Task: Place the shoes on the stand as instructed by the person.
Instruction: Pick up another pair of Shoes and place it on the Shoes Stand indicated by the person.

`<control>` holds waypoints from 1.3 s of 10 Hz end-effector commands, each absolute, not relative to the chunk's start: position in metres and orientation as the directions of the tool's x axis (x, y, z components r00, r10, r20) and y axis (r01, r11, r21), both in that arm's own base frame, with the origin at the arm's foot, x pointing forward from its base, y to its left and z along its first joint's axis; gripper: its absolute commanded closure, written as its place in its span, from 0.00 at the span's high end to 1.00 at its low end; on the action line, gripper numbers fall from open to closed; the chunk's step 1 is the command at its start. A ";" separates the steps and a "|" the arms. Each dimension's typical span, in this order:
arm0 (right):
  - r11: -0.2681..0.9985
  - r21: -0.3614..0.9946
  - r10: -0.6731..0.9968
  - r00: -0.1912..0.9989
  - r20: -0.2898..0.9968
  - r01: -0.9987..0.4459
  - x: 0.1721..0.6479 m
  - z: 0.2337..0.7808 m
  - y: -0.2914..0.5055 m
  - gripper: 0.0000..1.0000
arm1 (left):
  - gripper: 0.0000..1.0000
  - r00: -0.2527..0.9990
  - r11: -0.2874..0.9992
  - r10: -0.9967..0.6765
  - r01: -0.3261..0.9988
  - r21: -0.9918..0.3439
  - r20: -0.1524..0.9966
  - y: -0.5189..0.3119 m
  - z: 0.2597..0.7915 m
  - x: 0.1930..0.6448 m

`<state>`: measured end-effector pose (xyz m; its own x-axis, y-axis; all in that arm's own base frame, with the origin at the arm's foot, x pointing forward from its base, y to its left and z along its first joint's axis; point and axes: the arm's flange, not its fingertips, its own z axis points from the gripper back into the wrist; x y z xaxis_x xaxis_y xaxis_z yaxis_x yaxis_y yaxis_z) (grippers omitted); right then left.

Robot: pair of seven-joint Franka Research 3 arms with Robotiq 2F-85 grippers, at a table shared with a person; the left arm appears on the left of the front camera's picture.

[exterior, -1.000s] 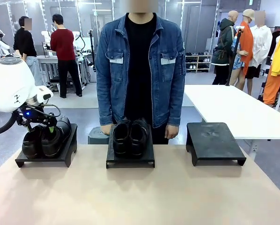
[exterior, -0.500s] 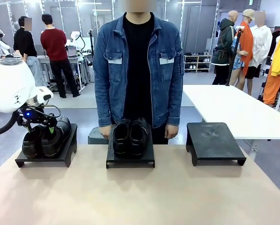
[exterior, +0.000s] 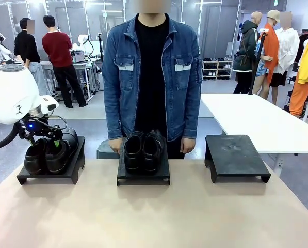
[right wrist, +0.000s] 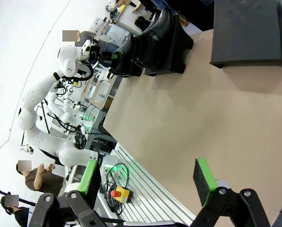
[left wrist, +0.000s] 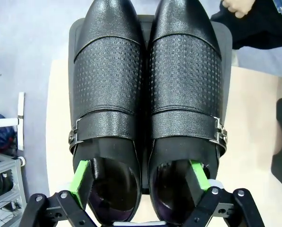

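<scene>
1. Three black stands sit in a row along the far edge of the bench (exterior: 154, 217), well apart from one another.
2. On the left stand (exterior: 50, 173) rests one pair of shoes (exterior: 49, 154), side by side, toes pointing away from the robot. The left pincer (left wrist: 140, 176) is down at their heels, spread wide, with one green pad (left wrist: 80, 177) inside the opening of one shoe and the other pad (left wrist: 199, 174) inside the opening of its partner; the two inner walls lie between them. Whether the pads press on the leather cannot be told.
3. On the middle stand (exterior: 143, 174) sits the second pair of shoes (exterior: 142, 150), touching each other, directly before the person (exterior: 152, 77), whose hands hang at the sides just behind the stand.
4. On the right, the third stand (exterior: 237, 156) has a bare top.
5. The right pincer (right wrist: 145, 182) hangs released above the bench near the robot's edge, its green pads wide apart and holding nothing.
</scene>
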<state>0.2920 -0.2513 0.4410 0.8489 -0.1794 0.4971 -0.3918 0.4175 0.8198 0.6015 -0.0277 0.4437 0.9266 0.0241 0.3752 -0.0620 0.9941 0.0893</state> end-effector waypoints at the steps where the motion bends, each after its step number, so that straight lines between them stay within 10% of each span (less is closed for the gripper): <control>1: 0.411 0.818 -0.183 0.843 0.506 -0.402 0.291 0.443 -0.252 1.00 | 1.00 0.926 0.994 0.020 -0.057 0.088 0.377 -0.027 0.444 0.604; 6: 0.411 0.818 -0.183 0.843 0.506 -0.402 0.291 0.443 -0.252 1.00 | 1.00 0.977 0.990 -0.056 0.080 -0.115 0.204 0.030 0.525 0.532; 13: 0.411 0.818 -0.183 0.843 0.506 -0.402 0.291 0.443 -0.252 1.00 | 1.00 0.935 0.729 0.102 0.163 -0.665 0.340 0.164 0.514 0.348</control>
<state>0.2924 -0.2510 0.4408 0.8495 -0.1783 0.4965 -0.3917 0.4172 0.8201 0.3628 0.1565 0.5260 0.9390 0.1146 0.3242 0.1144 0.7850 -0.6088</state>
